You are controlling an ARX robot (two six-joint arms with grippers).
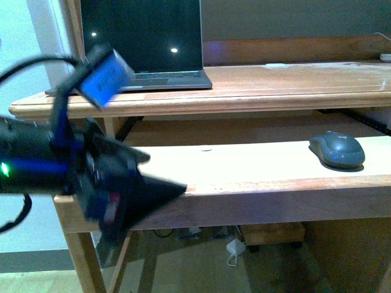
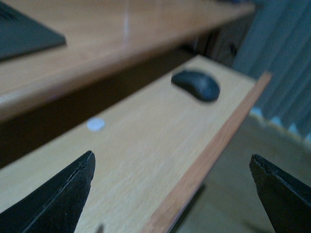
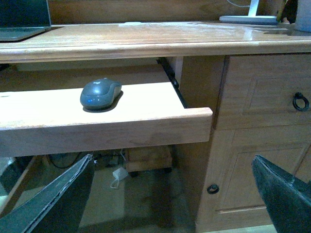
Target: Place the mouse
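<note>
Two hands shown wide open and empty: left hand (image 2: 171,162), low and left of the laptop (image 1: 143,43); right hand (image 3: 172,162), low and right of it. Farther off, found the mouse (image 1: 337,151) resting untouched on the pull-out board of the bench (image 1: 244,168), below and right of the laptop. Judged as approach step; next, needed a reach over the mouse, then closing around its dome.

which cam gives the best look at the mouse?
Right wrist view: the mouse sits sharp, fairly large and unobstructed on the pull-out shelf. The front view also shows it whole, toward the shelf's right end, and about as large. The left wrist view shows it only blurred.
</note>
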